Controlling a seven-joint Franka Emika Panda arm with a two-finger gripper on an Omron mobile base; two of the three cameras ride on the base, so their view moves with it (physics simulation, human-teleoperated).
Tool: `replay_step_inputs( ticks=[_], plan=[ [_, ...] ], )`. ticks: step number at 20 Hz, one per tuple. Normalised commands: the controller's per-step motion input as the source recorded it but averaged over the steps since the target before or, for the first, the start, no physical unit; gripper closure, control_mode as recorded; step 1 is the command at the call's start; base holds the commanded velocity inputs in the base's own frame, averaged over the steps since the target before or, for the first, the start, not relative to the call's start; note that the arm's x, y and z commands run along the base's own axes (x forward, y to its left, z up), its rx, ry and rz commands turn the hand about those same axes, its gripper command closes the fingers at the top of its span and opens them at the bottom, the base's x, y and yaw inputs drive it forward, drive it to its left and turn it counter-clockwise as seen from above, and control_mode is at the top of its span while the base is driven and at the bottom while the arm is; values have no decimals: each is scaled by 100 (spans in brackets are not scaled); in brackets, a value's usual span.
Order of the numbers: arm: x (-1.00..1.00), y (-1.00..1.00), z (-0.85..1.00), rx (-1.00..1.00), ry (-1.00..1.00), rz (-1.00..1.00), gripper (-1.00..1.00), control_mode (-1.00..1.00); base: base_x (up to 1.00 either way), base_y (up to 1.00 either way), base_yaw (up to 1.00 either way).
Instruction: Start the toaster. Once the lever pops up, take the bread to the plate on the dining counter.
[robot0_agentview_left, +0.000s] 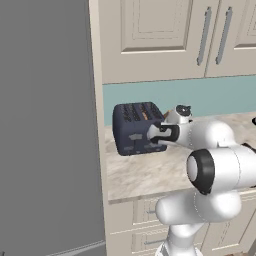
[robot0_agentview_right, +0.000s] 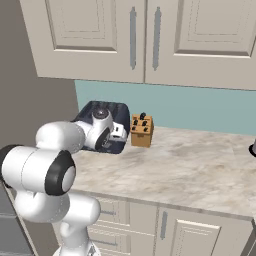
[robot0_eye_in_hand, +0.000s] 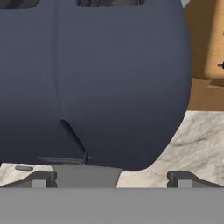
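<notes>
Toaster at counter's left end, against wall, bread tucked in slots. Gripper pressed close to toaster front, jaws spread wide, grasping nothing; likely lining up on lever. Knife block just right.

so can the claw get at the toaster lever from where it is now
Probably yes: the claw is open and right up against the toaster front, with nothing between them; the knife block stands off to the side.

Glossy white rounded arm segments joined by black rings.
</notes>
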Motion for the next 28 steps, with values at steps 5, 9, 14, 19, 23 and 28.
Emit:
replay_step_inputs(
  ticks=[5, 9, 14, 19, 23, 28],
  plan=[
    [0, 0, 30, 0, -4, 0, -100, -100, 0, 0, 0],
    [-1, 0, 36, 0, 0, 0, -100, -100, 0, 0, 0],
    [-2, 0, 28, 0, -1, 0, -100, -100, 0, 0, 0],
    [0, 4, 21, 0, -4, 0, -100, -100, 0, 0, 0],
    [0, 8, 9, 0, -9, 0, -100, -100, 0, 0, 0],
    [0, 12, 1, 0, -15, 0, -100, -100, 0, 0, 0]
  ],
)
